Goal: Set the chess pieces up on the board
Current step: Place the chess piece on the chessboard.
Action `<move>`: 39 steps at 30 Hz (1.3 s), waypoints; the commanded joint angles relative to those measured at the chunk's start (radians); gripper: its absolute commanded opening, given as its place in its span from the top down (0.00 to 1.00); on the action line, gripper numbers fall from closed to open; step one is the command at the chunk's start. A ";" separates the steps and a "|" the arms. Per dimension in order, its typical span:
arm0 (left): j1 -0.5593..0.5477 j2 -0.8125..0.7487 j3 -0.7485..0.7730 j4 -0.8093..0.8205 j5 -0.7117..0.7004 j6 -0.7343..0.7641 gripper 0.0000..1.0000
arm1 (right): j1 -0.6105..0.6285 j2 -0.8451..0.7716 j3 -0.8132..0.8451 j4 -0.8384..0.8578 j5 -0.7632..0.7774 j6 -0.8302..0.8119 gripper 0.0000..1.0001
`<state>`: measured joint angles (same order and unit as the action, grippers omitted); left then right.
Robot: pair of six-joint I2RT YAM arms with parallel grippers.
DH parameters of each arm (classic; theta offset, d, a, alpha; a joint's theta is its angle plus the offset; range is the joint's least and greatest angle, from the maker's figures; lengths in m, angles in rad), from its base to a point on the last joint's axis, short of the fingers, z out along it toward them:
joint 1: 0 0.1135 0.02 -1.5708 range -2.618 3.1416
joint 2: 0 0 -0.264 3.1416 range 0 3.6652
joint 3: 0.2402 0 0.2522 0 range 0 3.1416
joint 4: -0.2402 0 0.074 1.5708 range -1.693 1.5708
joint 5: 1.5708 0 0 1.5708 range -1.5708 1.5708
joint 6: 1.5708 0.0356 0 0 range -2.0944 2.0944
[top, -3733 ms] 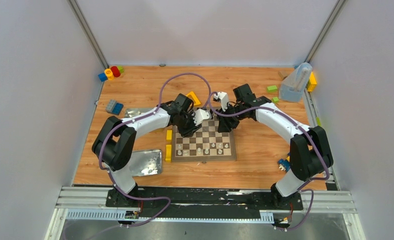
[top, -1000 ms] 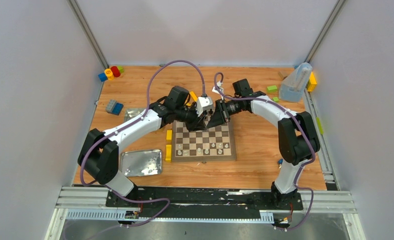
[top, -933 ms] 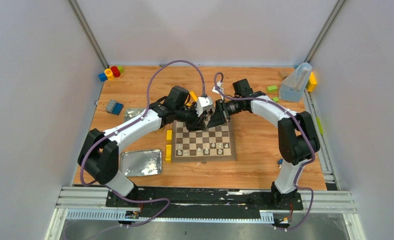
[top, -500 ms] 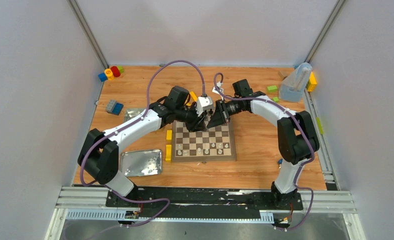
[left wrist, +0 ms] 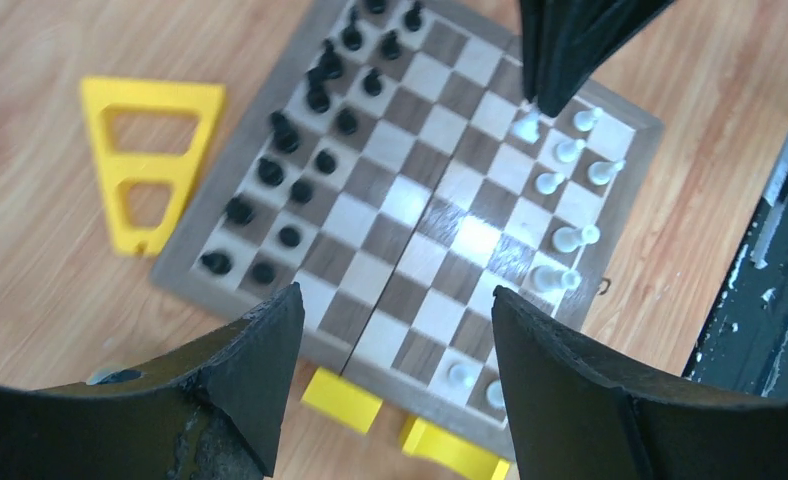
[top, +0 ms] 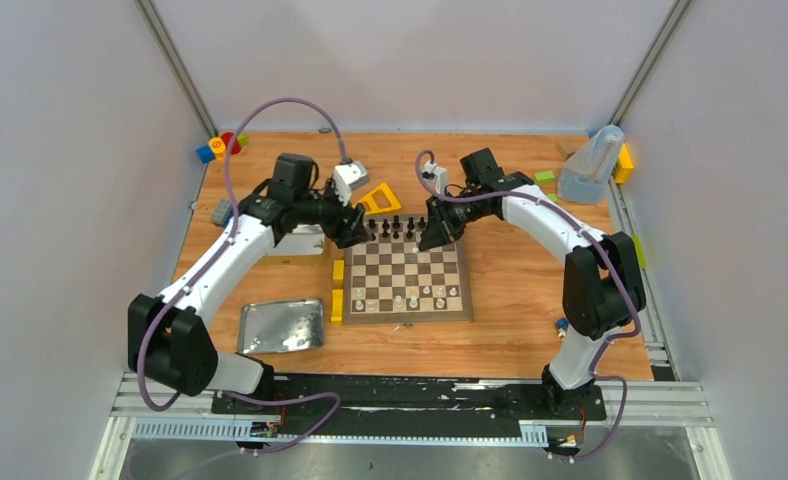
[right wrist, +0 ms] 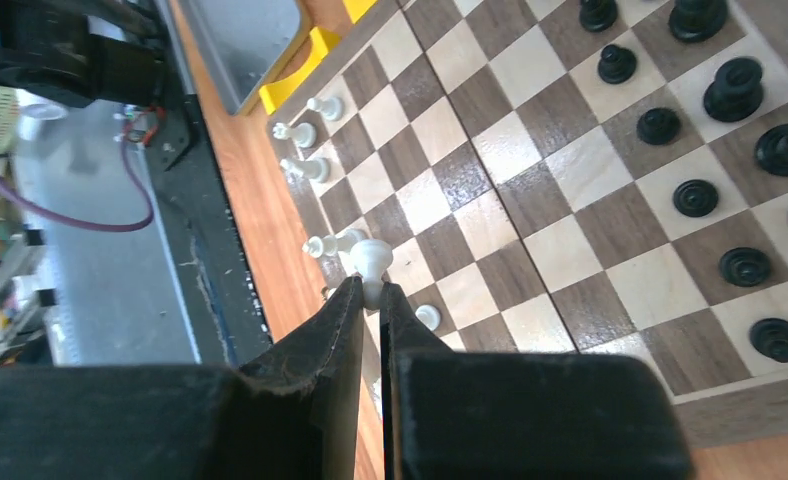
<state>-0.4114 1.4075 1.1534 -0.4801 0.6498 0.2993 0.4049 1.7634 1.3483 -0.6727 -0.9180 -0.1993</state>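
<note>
**Right pincer**: closed on one white pawn. The wide base projects past the fingertips and the head end is clamped between them, so the pawn's long axis runs in line with the fingers. Its base faces the board at a slant.

**Left pincer**: wide open, holding nothing. In the top view it stands off the board's 10 o'clock corner, above the desk, beside the yellow triangular frame.

**Board**: lies at the middle of the desk. The black pieces occupy the two far ranks. The white pieces stand on the near ranks, with gaps.

**Governing relation:** in the top view the right pincer hangs above the board, just beyond its middle, at about 1 o'clock of its centre, on the black side. The vacant white squares lie toward 6 o'clock from it. The right arm carries the pawn and is the nearer arm. The left arm stands clear of that path.

**Assessment:** placement likely requires travel toward 6 o'clock, then a descent with the pawn axis vertical. Neighbouring white pieces stand close and could be toppled.
</note>
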 commanded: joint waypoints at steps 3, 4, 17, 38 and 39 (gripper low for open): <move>0.164 -0.107 -0.002 -0.142 0.022 0.018 0.23 | 0.129 -0.021 0.134 -0.159 0.328 -0.135 1.00; 0.200 -0.121 0.000 -0.151 0.016 0.015 0.23 | 0.156 -0.021 0.140 -0.167 0.369 -0.146 1.00; 0.529 -0.190 0.010 -0.273 0.037 -0.017 0.20 | 0.407 0.126 0.292 -0.351 0.726 -0.232 0.98; 0.562 -0.225 -0.009 -0.259 0.050 -0.017 0.19 | 0.461 0.228 0.305 -0.410 0.790 -0.236 0.97; 0.562 -0.225 -0.009 -0.259 0.049 -0.017 0.19 | 0.463 0.229 0.301 -0.409 0.789 -0.235 0.97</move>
<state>0.1459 1.2098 1.1519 -0.7441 0.6807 0.2909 0.8547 1.9808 1.6390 -1.0771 -0.1417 -0.4252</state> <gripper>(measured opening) 0.805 0.094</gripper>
